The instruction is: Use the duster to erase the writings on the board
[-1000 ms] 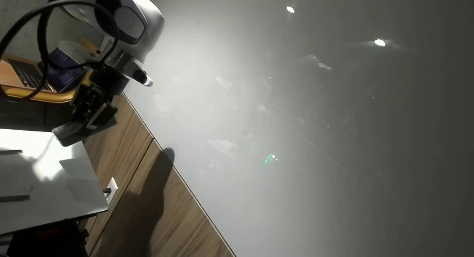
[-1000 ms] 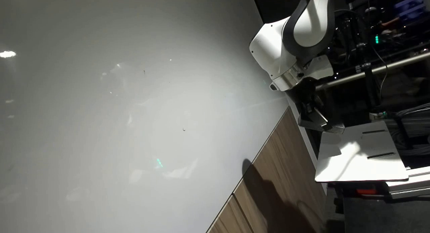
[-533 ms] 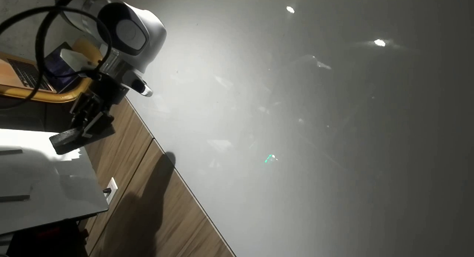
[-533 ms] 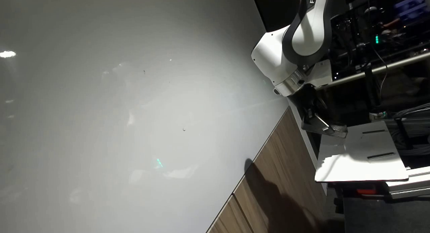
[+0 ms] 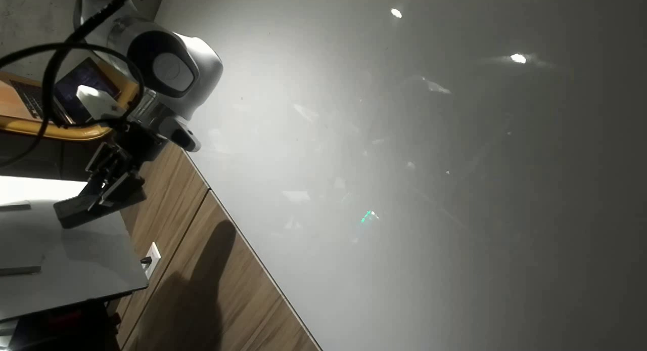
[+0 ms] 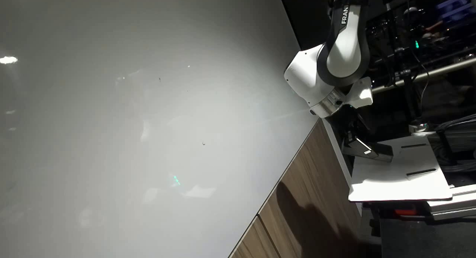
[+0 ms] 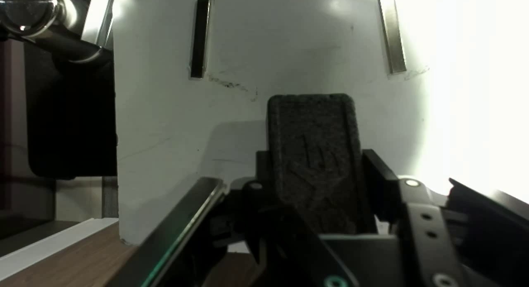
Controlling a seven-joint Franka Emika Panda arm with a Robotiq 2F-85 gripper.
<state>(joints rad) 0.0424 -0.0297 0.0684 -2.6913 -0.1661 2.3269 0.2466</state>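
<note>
Over the tabletop (image 7: 165,113), in the wrist view, the gripper (image 7: 316,171) pinches the duster (image 7: 312,113), fingers (image 7: 378,171) against both long sides. Grooves (image 7: 306,148) in the duster's face show only from here. Glare washes out the tabletop's right part, its far edge is mostly cut off, and whether the duster touches it I cannot tell.

In an exterior view, duster and gripper cover the tabletop's corner beside the wooden panels (image 5: 258,300); the opposite side runs out of frame. A black cable (image 5: 93,46) partly hides a laptop (image 5: 68,90), and a wall socket (image 5: 153,254) holds a plug.

In an exterior view, the robot arm (image 6: 346,50) is cut off at the top along with its lettering (image 6: 345,14), and the gripper's fingers blur into a dark background. Tiny dark marks (image 6: 203,143) on the board (image 6: 93,139) are too small to read.
</note>
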